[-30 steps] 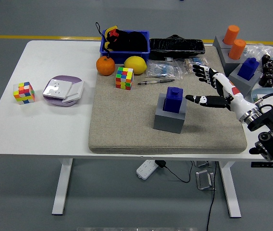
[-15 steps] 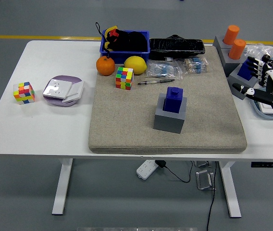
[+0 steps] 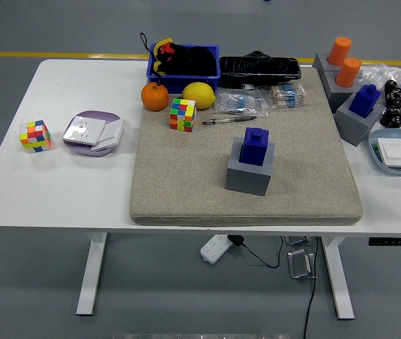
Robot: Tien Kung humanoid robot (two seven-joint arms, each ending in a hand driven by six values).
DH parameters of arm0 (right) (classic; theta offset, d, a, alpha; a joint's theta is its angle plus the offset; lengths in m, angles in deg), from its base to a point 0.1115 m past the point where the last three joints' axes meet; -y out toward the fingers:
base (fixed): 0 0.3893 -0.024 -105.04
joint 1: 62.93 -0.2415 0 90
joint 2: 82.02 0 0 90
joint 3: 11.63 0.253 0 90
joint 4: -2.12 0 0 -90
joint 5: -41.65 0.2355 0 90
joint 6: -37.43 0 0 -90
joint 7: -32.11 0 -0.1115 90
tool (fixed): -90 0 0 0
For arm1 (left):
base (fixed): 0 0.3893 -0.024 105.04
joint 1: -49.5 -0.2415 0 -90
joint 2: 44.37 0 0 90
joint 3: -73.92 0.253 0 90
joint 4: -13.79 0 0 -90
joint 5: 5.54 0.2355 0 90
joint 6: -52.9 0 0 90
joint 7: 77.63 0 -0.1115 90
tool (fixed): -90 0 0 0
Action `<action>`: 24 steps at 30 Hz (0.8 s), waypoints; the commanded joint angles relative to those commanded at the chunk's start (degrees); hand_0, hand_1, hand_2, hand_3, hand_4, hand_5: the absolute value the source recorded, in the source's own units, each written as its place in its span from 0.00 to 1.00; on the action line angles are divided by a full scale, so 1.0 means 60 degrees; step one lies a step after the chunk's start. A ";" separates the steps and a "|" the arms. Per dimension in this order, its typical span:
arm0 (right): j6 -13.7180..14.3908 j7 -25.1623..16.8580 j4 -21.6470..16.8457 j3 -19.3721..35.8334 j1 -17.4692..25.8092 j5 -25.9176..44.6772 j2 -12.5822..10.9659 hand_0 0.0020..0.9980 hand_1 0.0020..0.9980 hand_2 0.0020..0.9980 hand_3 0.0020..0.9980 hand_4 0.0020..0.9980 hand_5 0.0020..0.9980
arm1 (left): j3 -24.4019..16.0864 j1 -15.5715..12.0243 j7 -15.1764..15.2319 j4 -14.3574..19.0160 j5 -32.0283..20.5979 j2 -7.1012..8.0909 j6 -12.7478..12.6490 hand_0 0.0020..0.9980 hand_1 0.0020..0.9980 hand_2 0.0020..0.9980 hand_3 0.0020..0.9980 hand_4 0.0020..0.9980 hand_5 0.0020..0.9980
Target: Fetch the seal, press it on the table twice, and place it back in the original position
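The change is plain: the robot's right hand, which hung open just right of the seal a second ago and was halfway to the right edge half a second ago, is now almost gone from the head view. Whether its fingers are spread or curled I cannot tell, since only its fingertips show at the right edge.

The dark blue block-shaped seal with a small knob on top point(image 3: 255, 146) sits upright in its grey square holder point(image 3: 249, 171), near the middle of the beige felt mat point(image 3: 186, 191) that covers the right half of the white table point(image 3: 59, 183). It stands in the same spot and pose as in both earlier pictures. No stamp mark can be made out on the mat or table.

Judging from this, the arm's retreat reads either as the close of the task, with the seal back in its original place, or as a withdrawal with no pick made; the pictures do not settle which. A second blue seal in a grey holder point(image 3: 361, 108) stands at the right edge, beside two orange cylinders on a grey stand point(image 3: 342, 58). Left of the mat lie a colourful puzzle cube point(image 3: 35, 135) and a lilac plate with white cards point(image 3: 93, 133), untouched.
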 joint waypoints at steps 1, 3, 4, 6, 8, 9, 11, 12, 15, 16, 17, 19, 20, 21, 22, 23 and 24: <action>-0.0016 0.0026 -0.0019 0.0082 0.0054 -0.0014 0.0018 0.87 0.81 0.78 0.75 0.95 0.25 | -0.0001 0.0001 -0.0003 0.0000 0.0005 -0.0004 0.0001 0.82 0.82 0.79 0.84 0.79 0.40; -0.0038 0.0072 -0.0057 0.0228 0.0142 -0.0019 0.0059 0.87 0.81 0.78 0.75 0.95 0.25 | -0.0010 0.0002 -0.0001 -0.0006 0.0001 -0.0009 -0.0006 0.82 0.82 0.79 0.84 0.79 0.40; -0.0039 0.0095 -0.0079 0.0308 0.0184 -0.0010 0.0084 0.86 0.79 0.76 0.73 0.93 0.23 | -0.0019 0.0004 -0.0002 -0.0007 0.0009 -0.0009 -0.0008 0.82 0.82 0.79 0.84 0.80 0.40; -0.0043 0.0120 -0.0104 0.0397 0.0224 -0.0010 0.0113 0.86 0.79 0.76 0.73 0.93 0.23 | -0.0032 0.0006 -0.0001 -0.0009 0.0015 -0.0007 -0.0013 0.82 0.82 0.79 0.84 0.80 0.40; -0.0053 0.0153 -0.0131 0.0471 0.0251 -0.0023 0.0137 0.86 0.79 0.76 0.73 0.93 0.23 | -0.0038 0.0011 -0.0003 -0.0012 0.0017 -0.0005 -0.0019 0.82 0.82 0.79 0.84 0.80 0.40; -0.0051 0.0165 -0.0142 0.0499 0.0260 -0.0025 0.0148 0.86 0.79 0.76 0.73 0.93 0.23 | -0.0046 0.0012 -0.0001 -0.0013 0.0019 -0.0005 -0.0022 0.82 0.82 0.79 0.84 0.80 0.40; -0.0049 0.0187 -0.0158 0.0545 0.0269 -0.0032 0.0166 0.85 0.77 0.74 0.71 0.91 0.22 | -0.0066 0.0015 -0.0001 -0.0012 0.0026 -0.0007 -0.0025 0.82 0.82 0.79 0.84 0.80 0.40; -0.0046 0.0196 -0.0164 0.0561 0.0271 -0.0039 0.0173 0.85 0.77 0.74 0.71 0.91 0.22 | -0.0072 0.0017 -0.0001 -0.0011 0.0032 -0.0009 -0.0025 0.82 0.82 0.79 0.84 0.80 0.40; -0.0051 0.0223 -0.0190 0.0604 0.0276 -0.0052 0.0201 0.85 0.77 0.74 0.71 0.91 0.22 | -0.0079 0.0021 -0.0004 -0.0009 0.0034 -0.0017 -0.0027 0.82 0.82 0.79 0.84 0.80 0.40; -0.0053 0.0228 -0.0200 0.0614 0.0278 -0.0058 0.0207 0.85 0.76 0.73 0.69 0.89 0.21 | -0.0085 0.0021 -0.0005 -0.0007 0.0041 -0.0019 -0.0029 0.82 0.82 0.79 0.84 0.79 0.40; -0.0056 0.0232 -0.0207 0.0619 0.0280 -0.0060 0.0211 0.85 0.76 0.73 0.69 0.89 0.21 | -0.0089 0.0020 -0.0006 -0.0006 0.0044 -0.0021 -0.0031 0.82 0.82 0.79 0.84 0.79 0.40; -0.0067 0.0247 -0.0234 0.0634 0.0289 -0.0061 0.0223 0.85 0.76 0.73 0.69 0.89 0.21 | -0.0084 0.0015 -0.0013 -0.0007 0.0040 -0.0026 -0.0041 0.82 0.82 0.79 0.84 0.79 0.40; -0.0069 0.0252 -0.0241 0.0639 0.0293 -0.0064 0.0226 0.85 0.76 0.73 0.69 0.89 0.21 | -0.0082 0.0012 -0.0015 -0.0007 0.0041 -0.0027 -0.0047 0.82 0.82 0.79 0.84 0.79 0.40; -0.0072 0.0255 -0.0248 0.0648 0.0297 -0.0065 0.0231 0.85 0.76 0.73 0.69 0.89 0.21 | -0.0086 0.0009 -0.0016 -0.0008 0.0042 -0.0027 -0.0053 0.82 0.82 0.79 0.84 0.79 0.40; -0.0073 0.0256 -0.0254 0.0656 0.0299 -0.0066 0.0235 0.84 0.75 0.72 0.68 0.88 0.20 | -0.0091 0.0009 -0.0016 -0.0008 0.0042 -0.0026 -0.0057 0.82 0.82 0.79 0.84 0.79 0.40; -0.0072 0.0257 -0.0261 0.0663 0.0298 -0.0065 0.0239 0.84 0.75 0.72 0.68 0.88 0.20 | -0.0098 0.0011 -0.0018 -0.0008 0.0045 -0.0025 -0.0063 0.82 0.82 0.79 0.84 0.79 0.40; -0.0070 0.0260 -0.0267 0.0672 0.0298 -0.0062 0.0242 0.84 0.75 0.72 0.68 0.88 0.20 | -0.0100 0.0014 -0.0019 -0.0008 0.0048 -0.0024 -0.0071 0.82 0.82 0.79 0.84 0.79 0.40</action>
